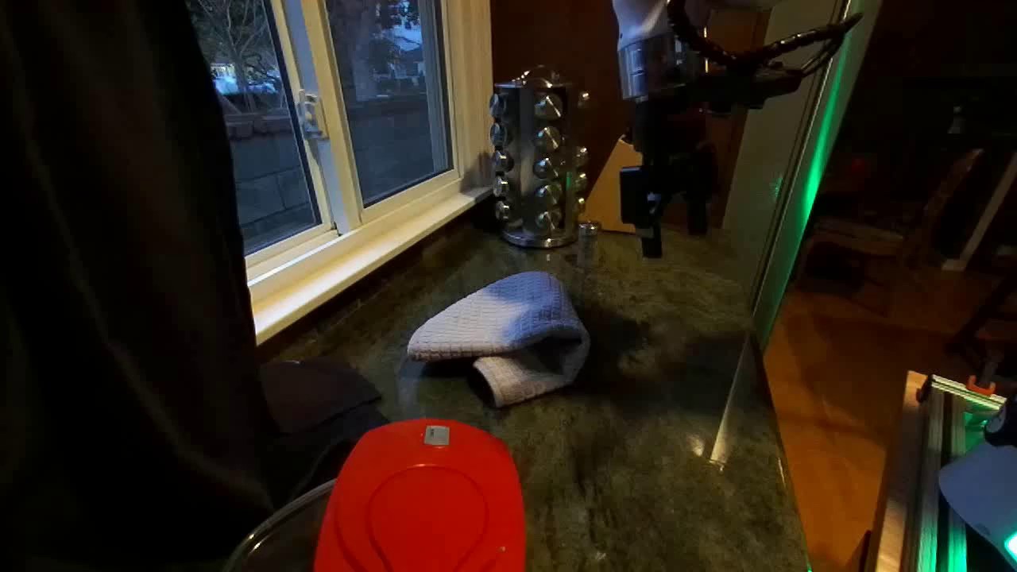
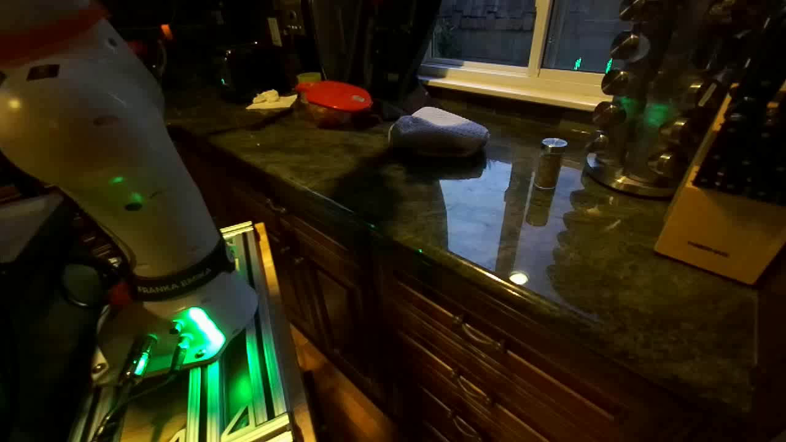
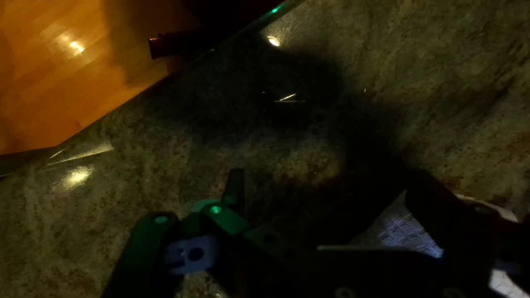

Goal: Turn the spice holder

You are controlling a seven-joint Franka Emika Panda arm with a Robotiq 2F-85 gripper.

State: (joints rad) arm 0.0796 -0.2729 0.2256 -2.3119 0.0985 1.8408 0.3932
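The spice holder (image 1: 527,171) is a tall upright rack with silver-lidded jars in stacked tiers. It stands on the dark counter near the window corner. It also shows at the upper right of an exterior view (image 2: 656,113), its top cut off. My gripper (image 1: 674,230) hangs above the counter, fingers down, to the right of the rack and apart from it in the other exterior view. In the wrist view the gripper (image 3: 327,180) has its two dark fingers spread apart with nothing seen between them. The spice holder is out of the wrist view.
A tan knife block (image 1: 608,191) (image 2: 715,233) stands beside the rack. A single jar (image 1: 588,237) (image 2: 549,167) stands on the counter near the rack's base. A folded grey towel (image 1: 500,318) (image 2: 439,132) (image 3: 405,229) and a red-lidded container (image 1: 429,500) (image 2: 338,96) lie further along. The window sill (image 1: 373,258) borders the counter.
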